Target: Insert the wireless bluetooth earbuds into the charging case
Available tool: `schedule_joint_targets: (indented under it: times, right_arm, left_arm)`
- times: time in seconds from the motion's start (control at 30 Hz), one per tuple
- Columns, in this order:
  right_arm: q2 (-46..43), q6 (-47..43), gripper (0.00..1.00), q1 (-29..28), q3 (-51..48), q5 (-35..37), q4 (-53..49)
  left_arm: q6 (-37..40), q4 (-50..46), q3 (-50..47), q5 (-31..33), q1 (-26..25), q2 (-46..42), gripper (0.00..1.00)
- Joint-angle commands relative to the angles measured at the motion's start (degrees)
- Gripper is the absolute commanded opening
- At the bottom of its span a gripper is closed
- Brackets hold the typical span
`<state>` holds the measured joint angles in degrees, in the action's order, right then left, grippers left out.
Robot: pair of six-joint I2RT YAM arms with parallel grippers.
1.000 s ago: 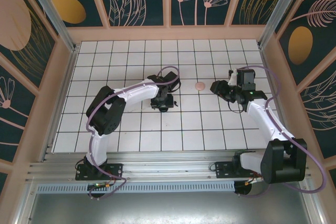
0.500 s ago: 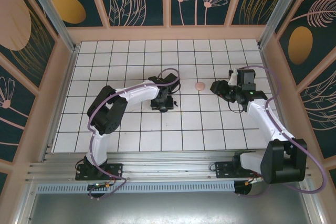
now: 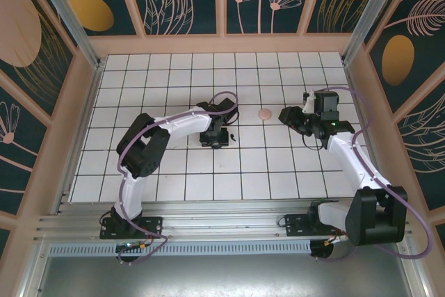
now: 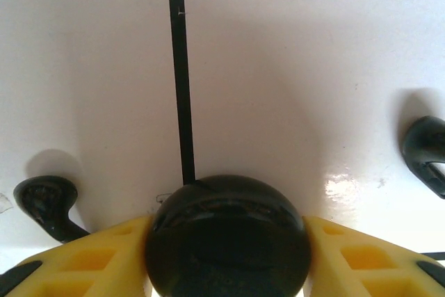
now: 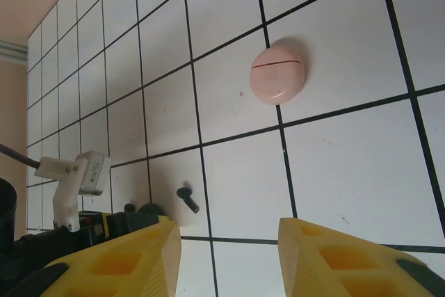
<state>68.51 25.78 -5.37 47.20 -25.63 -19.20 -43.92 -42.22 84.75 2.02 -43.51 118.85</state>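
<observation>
White tiled table [image 3: 174, 172]: left end effector [image 3: 215, 140] points down, clamping black case [image 4: 228, 231]; right end effector [image 5: 229, 241] parted, empty.

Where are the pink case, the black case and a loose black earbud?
pink case [image 5: 278, 73], right wrist view, middle of its closed shell.
black case [image 4: 226, 238], left wrist view, middle of its rounded front.
black earbud [image 5: 187, 199], right wrist view, middle of the bud.

Barely anything moved, honestly. The left fingers [image 4: 83, 262] have pinched in tighter on the round black case [image 4: 228, 234] sitting between them, and the left arm's elbow [image 3: 142, 147] has drifted a touch nearer and to the right.
</observation>
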Motion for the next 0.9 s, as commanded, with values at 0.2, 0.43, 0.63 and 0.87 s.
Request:
schedule_joint_targets:
  times: [0.2,0.43,0.63,0.87]
  right_arm:
    - [-1.6,-2.8,0.42,0.1,-0.4,-6.9,1.7]
    - [-0.4,-2.9,0.41,0.7,-0.5,-12.8,3.3]
    - [-0.2,-3.1,0.41,0.7,-0.4,-16.6,3.8]
    - [-0.6,-0.7,0.41,0.7,-2.6,-22.6,7.9]
  left_arm:
    - [9.9,5.6,-0.2,1.8,-0.1,-5.7,0.42]
    - [21.0,15.1,-5.2,0.9,-0.1,-12.7,0.39]
    - [28.0,25.1,-11.0,-2.7,-0.1,-18.9,0.38]
    - [40.1,36.5,-18.4,-10.1,-0.1,-26.3,0.36]
